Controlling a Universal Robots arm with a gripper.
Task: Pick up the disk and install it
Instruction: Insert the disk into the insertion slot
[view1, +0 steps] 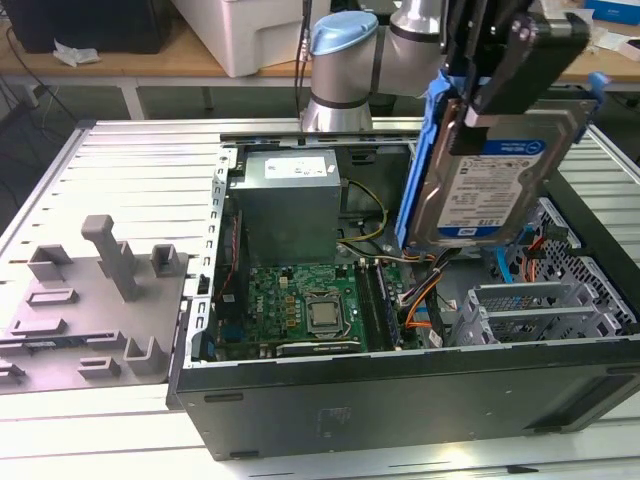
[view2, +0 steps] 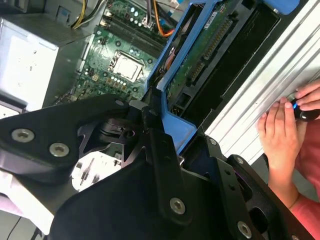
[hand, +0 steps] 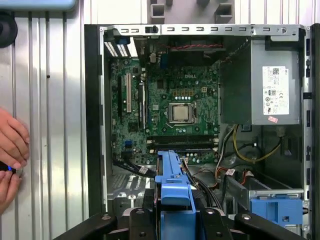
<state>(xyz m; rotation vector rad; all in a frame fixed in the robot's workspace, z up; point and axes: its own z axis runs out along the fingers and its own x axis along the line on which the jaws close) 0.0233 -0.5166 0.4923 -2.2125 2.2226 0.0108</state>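
Gripper (view1: 480, 105) clamped on upper edge of disk (view1: 492, 185) hanging below it: judged rigid, dense, shock-sensitive; framed edges safest hold.

Some print was clear enough to read: DELL on the motherboard. The disk (view1: 545, 135) carried a white-and-blue label (view1: 490, 190) with fine lines and barcodes. In the first wrist view, the power supply (hand: 240, 90) bore a white sticker (hand: 275, 85) of small print, with a pink sticker (hand: 273, 119) beneath it. In the exterior view a pale label (view1: 290, 166) sat on it. The motherboard (hand: 200, 92) showed tiny white markings.
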